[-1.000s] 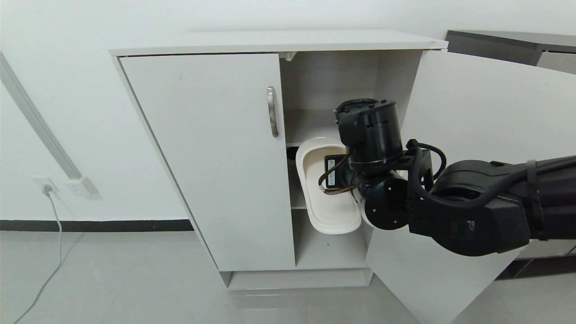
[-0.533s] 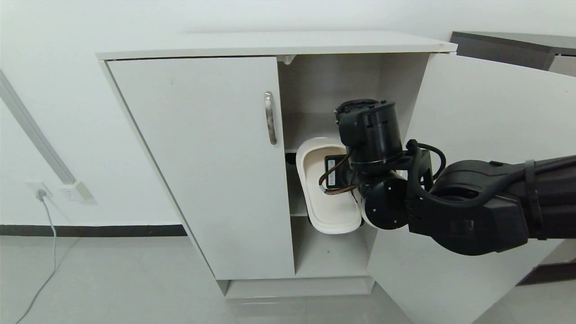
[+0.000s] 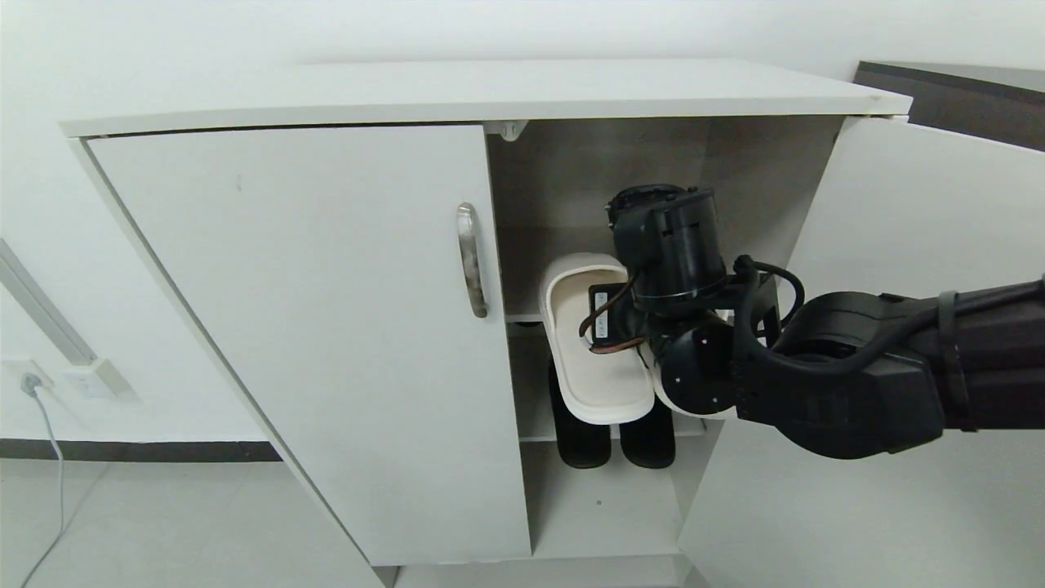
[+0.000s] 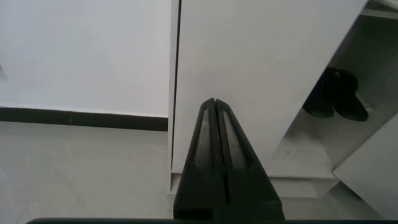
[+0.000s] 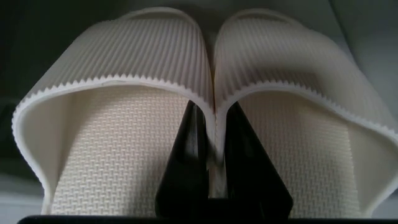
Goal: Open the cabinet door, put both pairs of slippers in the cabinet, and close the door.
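Closer now, the head camera has advanced on the cabinet (image 3: 490, 82), revealing black slippers (image 3: 612, 441) on a lower shelf. White slippers (image 3: 596, 384) hang in the open right side, above the black pair, pinched at their adjoining straps by the right gripper (image 5: 214, 124). Left gripper (image 4: 214, 109) is pressed together, facing the closed left door (image 3: 310, 327).

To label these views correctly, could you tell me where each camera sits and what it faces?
Head: on the head, facing forward and down at the cabinet; right arm shows.
Left wrist: on the left wrist, facing the closed door past the shut left gripper.
Right wrist: on the right wrist, facing the white slippers clamped by the right gripper.
Shared: black slippers, in head and left wrist views.
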Robot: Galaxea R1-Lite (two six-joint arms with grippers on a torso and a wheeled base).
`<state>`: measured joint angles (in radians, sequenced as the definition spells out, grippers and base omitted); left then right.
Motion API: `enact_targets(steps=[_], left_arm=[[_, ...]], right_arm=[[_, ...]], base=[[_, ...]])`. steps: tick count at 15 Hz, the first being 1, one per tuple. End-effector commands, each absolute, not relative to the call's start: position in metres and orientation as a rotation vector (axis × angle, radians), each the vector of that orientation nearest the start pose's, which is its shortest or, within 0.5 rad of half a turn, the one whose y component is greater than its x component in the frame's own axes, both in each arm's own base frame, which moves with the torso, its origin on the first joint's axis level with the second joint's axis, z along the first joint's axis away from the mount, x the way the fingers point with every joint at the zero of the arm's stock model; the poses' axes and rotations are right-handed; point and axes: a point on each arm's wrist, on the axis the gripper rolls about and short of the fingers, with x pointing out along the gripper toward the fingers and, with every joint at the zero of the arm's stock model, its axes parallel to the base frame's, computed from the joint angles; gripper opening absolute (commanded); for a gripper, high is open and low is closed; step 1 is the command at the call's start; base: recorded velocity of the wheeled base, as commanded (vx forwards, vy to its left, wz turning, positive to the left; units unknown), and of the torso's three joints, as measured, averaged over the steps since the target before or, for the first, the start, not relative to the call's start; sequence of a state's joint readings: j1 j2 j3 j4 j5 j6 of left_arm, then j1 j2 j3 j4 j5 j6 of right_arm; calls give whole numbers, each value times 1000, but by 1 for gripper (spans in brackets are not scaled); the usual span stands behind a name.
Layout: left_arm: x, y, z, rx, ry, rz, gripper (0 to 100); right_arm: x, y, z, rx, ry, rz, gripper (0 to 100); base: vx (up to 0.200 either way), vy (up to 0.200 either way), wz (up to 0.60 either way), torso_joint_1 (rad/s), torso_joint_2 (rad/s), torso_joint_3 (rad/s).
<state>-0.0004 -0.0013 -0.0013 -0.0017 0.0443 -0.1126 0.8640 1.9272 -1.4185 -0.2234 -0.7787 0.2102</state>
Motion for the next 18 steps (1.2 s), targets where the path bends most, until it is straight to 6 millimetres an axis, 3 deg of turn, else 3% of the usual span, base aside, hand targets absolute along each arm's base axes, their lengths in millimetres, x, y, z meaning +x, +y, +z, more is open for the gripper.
enact_targets(steps=[1,4,9,18], left_arm=[[-23,1,76,-114,-7,44,0],[-23,1,76,-114,-7,44,0],[-23,1,76,-114,-7,44,0],[-23,1,76,-114,-7,44,0]], right_arm=[[270,283,231,-1,209,62,0],[279,282,232,11,211,83,0],[312,285,221,19,212,40,0],[343,285,235,31,199,18,0]], base=[[0,0,0,0,0,0],[0,0,0,0,0,0],[0,0,0,0,0,0],[0,0,0,0,0,0]])
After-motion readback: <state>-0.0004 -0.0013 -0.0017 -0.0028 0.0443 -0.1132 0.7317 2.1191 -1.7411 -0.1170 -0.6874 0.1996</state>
